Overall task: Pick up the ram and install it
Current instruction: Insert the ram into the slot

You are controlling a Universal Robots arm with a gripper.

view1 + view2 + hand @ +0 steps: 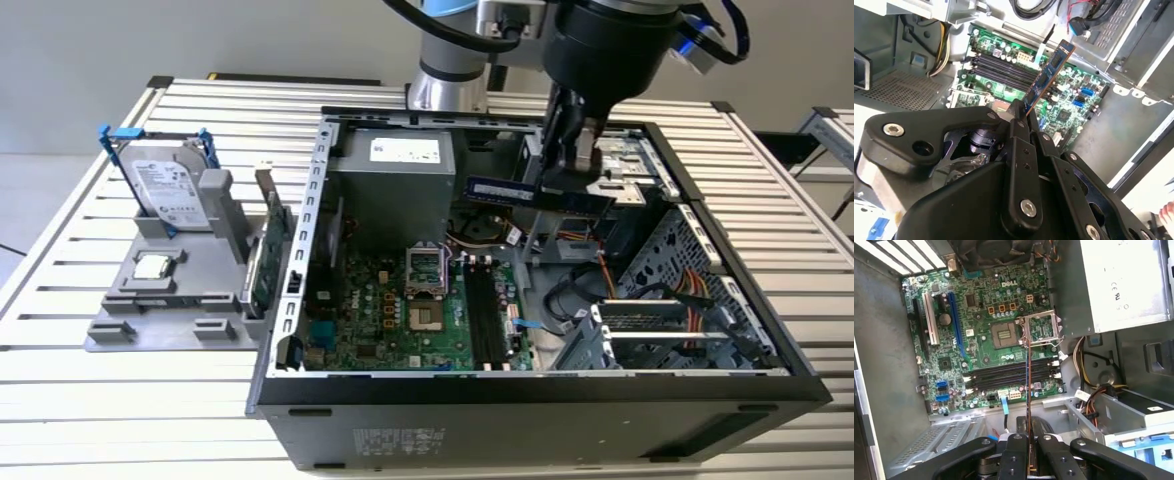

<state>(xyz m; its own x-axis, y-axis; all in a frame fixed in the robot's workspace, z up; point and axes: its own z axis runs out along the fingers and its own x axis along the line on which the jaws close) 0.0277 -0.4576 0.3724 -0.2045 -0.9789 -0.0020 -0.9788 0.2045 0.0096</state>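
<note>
My gripper (569, 168) is shut on the ram (537, 193), a long dark-blue stick with small chips. It hangs level above the open computer case, over the drive-bay and cable area beside the motherboard. In the second wrist view the ram (1050, 74) sticks out from my gripper (1024, 114) toward the board. The first wrist view has the ram (1028, 400) edge-on, rising from my gripper (1028, 441) and crossing the black memory slots (1004, 374). The slots (487, 318) lie well below the stick and look empty.
A grey holder (120, 325) on the slatted table at the exterior view's left carries a hard drive (174, 190), a silver processor chip (154, 266) and a green expansion card (274, 250). Inside the case are the power supply (394, 170), cables (587, 245) and a drive cage (667, 320).
</note>
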